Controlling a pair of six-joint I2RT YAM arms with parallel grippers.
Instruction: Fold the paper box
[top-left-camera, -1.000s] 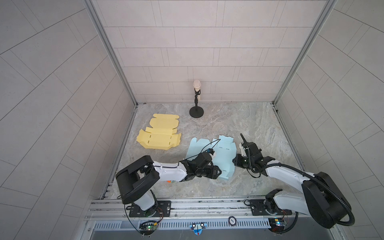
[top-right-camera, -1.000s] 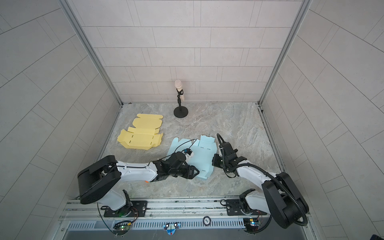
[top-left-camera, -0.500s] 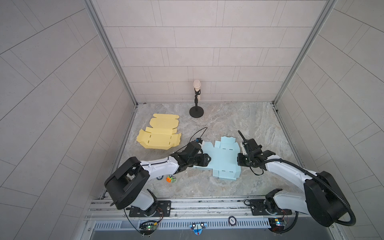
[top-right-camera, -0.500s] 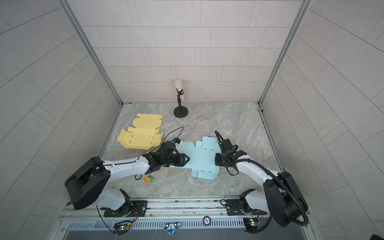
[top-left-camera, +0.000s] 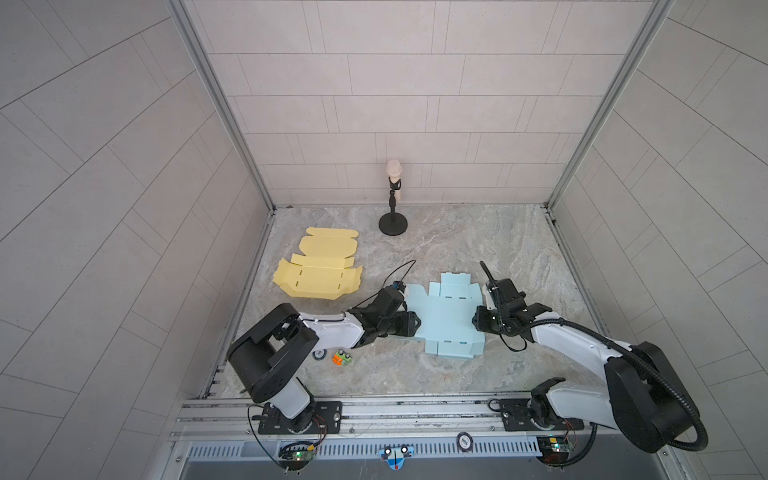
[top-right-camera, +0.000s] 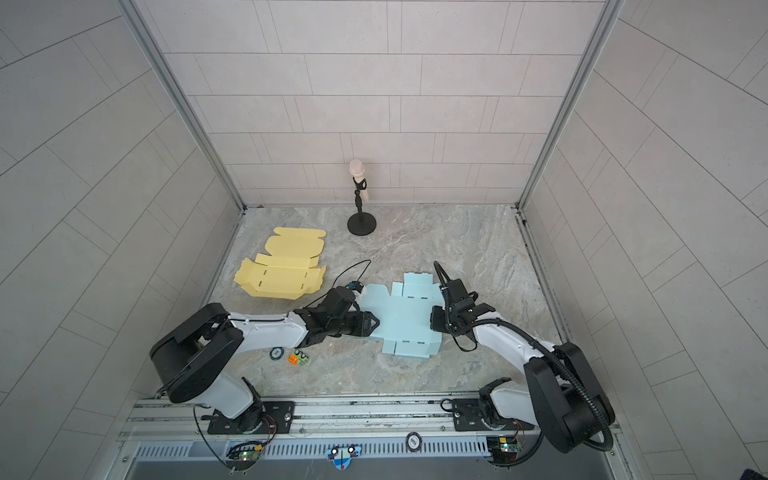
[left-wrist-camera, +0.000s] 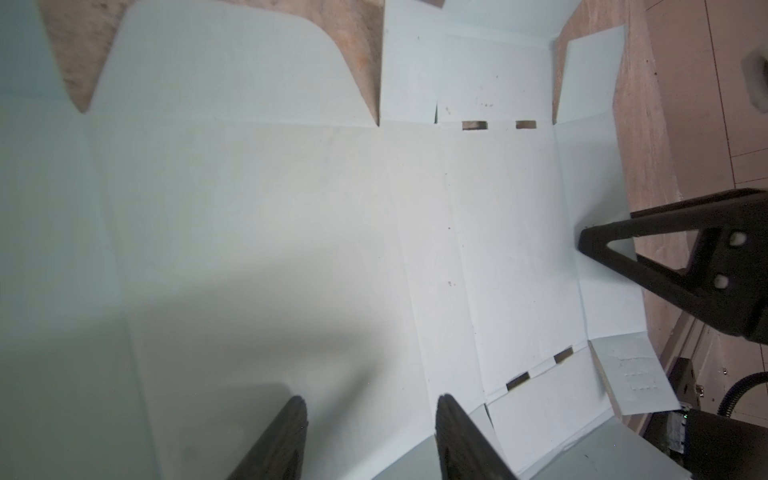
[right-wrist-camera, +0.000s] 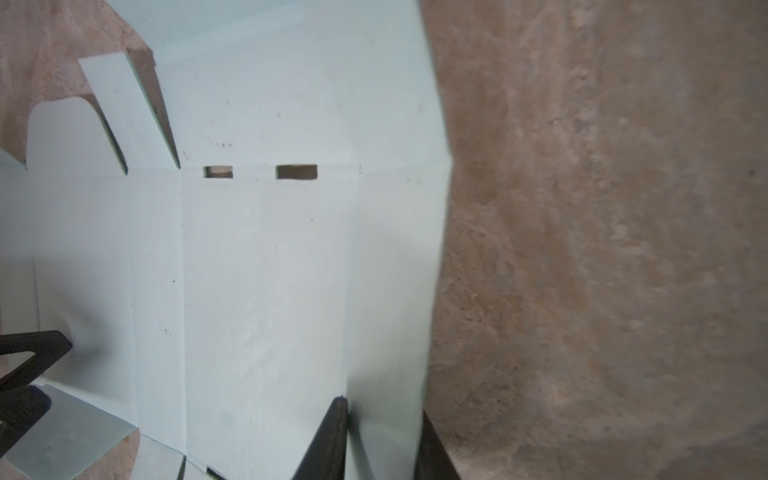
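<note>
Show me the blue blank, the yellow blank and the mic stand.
blue blank (top-left-camera: 446, 316): a top view, middle panel
yellow blank (top-left-camera: 318, 279): a top view, slotted panel
mic stand (top-left-camera: 392, 227): a top view, round base

Paper box (top-left-camera: 446, 318) between left tool (top-left-camera: 414, 324), right tool (top-left-camera: 477, 322)

1. The worktop (top-left-camera: 478, 241) was grey, marbled stone.
2. A pale blue paper box (top-left-camera: 449, 320) lay unfolded on it.
3. A yellow box blank (top-left-camera: 320, 274) lay spread out, left of the blue box and farther back.
4. A microphone stand (top-left-camera: 392, 227) stood behind the blue box, well apart.
5. A round disc (top-left-camera: 319, 354) and an orange-green piece (top-left-camera: 342, 358) lay to its near left.
</note>
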